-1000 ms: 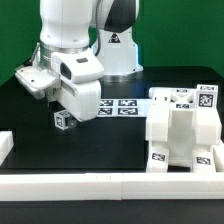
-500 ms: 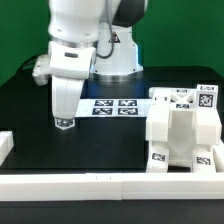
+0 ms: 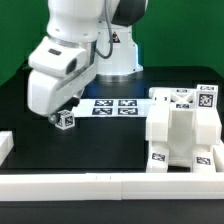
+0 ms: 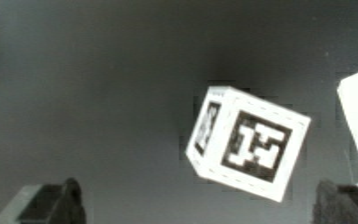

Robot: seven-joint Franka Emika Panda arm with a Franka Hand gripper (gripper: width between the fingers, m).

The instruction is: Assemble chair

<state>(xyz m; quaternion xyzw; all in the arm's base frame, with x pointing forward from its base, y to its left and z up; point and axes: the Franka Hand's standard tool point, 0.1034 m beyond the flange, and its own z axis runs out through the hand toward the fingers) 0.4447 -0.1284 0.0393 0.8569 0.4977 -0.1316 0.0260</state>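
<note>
A small white chair block [image 3: 65,120] with black-and-white tags lies on the black table, towards the exterior view's left. My gripper [image 3: 66,107] hangs tilted just above it. In the wrist view the block [image 4: 247,137] lies beyond my gripper [image 4: 199,198], whose two dark fingertips [image 4: 55,197] stand wide apart and touch nothing. The gripper is open and empty. The larger joined white chair structure [image 3: 180,135] with tagged slabs stands at the exterior view's right.
The marker board [image 3: 115,106] lies flat between the block and the chair structure. A long plain white rail [image 3: 110,186] edges the table's front. A white piece [image 3: 5,146] sits at the exterior view's left edge. The arm's base [image 3: 118,55] stands at the back.
My hand has twisted round over the small block. The block has stayed about where it was.
</note>
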